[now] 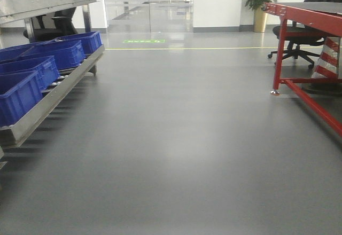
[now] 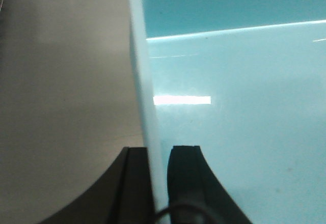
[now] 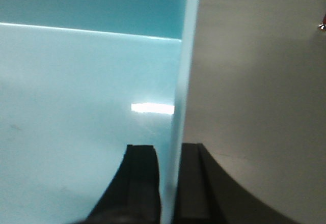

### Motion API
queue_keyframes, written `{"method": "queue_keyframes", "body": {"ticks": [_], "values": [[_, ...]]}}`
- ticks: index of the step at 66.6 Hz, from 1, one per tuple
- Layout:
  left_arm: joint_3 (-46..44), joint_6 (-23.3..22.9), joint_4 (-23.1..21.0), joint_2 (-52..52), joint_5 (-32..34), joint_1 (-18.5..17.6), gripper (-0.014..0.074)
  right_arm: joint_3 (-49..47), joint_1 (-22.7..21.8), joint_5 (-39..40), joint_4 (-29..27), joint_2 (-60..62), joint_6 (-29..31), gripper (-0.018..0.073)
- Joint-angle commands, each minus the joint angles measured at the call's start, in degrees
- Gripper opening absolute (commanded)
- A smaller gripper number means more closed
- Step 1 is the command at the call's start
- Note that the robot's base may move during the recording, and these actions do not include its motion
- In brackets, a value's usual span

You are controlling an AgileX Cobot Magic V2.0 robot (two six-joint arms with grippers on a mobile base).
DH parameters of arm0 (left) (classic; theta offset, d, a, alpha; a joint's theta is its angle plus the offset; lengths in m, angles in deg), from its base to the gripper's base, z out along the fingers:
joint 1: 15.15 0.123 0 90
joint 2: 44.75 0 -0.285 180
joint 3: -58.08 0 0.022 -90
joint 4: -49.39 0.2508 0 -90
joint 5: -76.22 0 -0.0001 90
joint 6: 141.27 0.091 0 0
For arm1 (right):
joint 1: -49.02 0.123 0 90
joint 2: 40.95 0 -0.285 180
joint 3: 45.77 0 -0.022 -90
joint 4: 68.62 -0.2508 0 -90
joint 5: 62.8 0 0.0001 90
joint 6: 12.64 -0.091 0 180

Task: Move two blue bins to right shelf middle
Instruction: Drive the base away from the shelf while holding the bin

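Place: warehouse-like workshop or logistics lab.
Left of frame: dark blue bins (image 1: 64, 54) rowed on a steel rack (image 1: 53, 99).
Right: red-framed workbench (image 1: 307, 18), office chair (image 1: 294, 41).
Floor: smooth grey (image 1: 176, 139), yellow line (image 1: 214, 48) upper centre.

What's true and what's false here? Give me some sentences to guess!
1. The left claw pinches the wall of a pale blue bin. True.
2. The right claw is open and empty. False: it pinches a pale blue wall too.
3. The dark blue bins sit on the floor. False: they sit on a steel shelf.
4. A red table stands on the right. True.
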Motion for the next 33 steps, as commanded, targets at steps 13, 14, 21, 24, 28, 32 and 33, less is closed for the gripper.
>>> {"method": "queue_keyframes", "body": {"ticks": [13,14,21,24,28,32,33], "values": [[-0.74,0.71,-0.26,0.70,2.58,-0.22,-0.0111,-0.54,-0.15,2.34,-0.24,0.64,0.90,-0.0153],[-0.74,0.71,-0.26,0.70,2.58,-0.22,-0.0111,-0.54,-0.15,2.34,-0.24,0.64,0.90,-0.0153],[-0.74,0.71,-0.26,0.70,2.58,-0.22,-0.0111,-0.54,-0.15,2.34,-0.24,0.64,0.90,-0.0153],[-0.74,0.71,-0.26,0.70,2.58,-0.22,-0.0111,-0.54,-0.15,2.34,-0.24,0.64,0.90,-0.0153],[-0.74,0.71,-0.26,0.70,2.58,-0.22,-0.0111,-0.54,-0.15,2.34,-0.24,0.64,0.90,-0.0153],[-0.74,0.71,-0.26,0.70,2.58,-0.22,-0.0111,-0.54,-0.15,2.34,-0.24,0.64,0.90,-0.0153],[-0.74,0.71,-0.26,0.70,2.58,-0.22,-0.0111,-0.54,-0.15,2.34,-0.24,0.64,0.90,-0.0153]]}}
